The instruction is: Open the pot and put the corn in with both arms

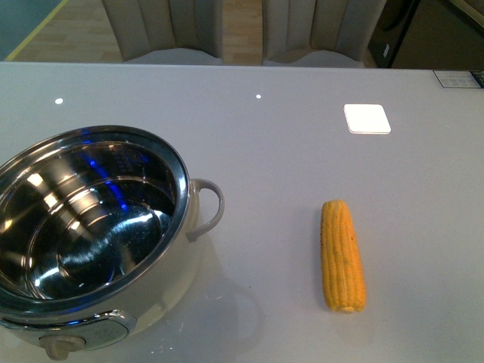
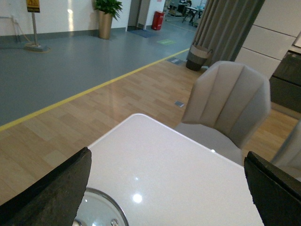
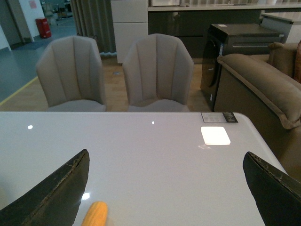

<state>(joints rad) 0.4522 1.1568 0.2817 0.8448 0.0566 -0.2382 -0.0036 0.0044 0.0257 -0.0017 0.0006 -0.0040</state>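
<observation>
My right claw (image 3: 165, 154) hangs spread wide, empty. The yellow-orange corn cob (image 3: 94, 214) lies on the glossy grey surface (image 1: 287, 151) near one finger, off-centre. My left claw (image 2: 167, 153) gapes empty too. The round cream-white pot (image 1: 180, 261) with its steel bowl stands lidless left of the cob, so I judge pickup comes next: centre, descend, close.

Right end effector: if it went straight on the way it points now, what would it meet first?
Probably the bare table, though depth is unclear. The right end effector is open, and the corn lies nearer, low and beside one finger, so likely off that line.
</observation>
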